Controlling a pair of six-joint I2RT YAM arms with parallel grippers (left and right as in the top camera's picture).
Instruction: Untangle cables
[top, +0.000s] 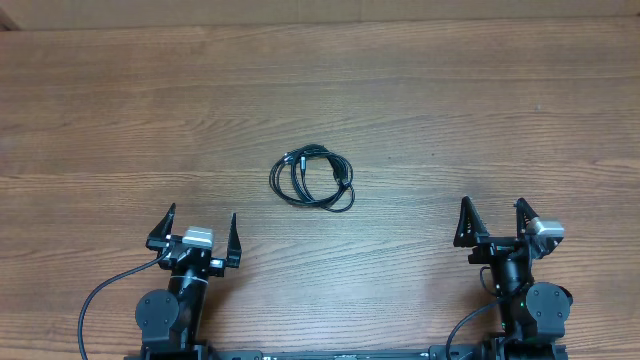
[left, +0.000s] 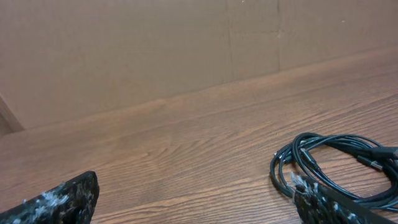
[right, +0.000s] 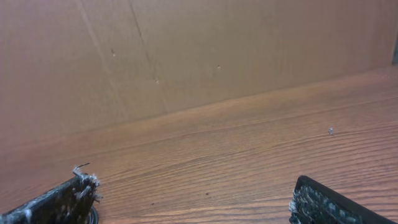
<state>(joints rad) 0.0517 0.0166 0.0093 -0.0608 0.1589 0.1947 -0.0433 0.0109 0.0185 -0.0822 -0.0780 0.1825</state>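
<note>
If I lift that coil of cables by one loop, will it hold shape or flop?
Probably floppy: the cables are thin cords in loose loops. Likely light, being so thin. Overlapping strands may drag up together.

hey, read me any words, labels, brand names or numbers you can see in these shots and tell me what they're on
None: no text can be read in any view.
The cables show no tag or print.
The left gripper and right gripper show no lettering.
The table and the brown wall are unmarked.
</note>
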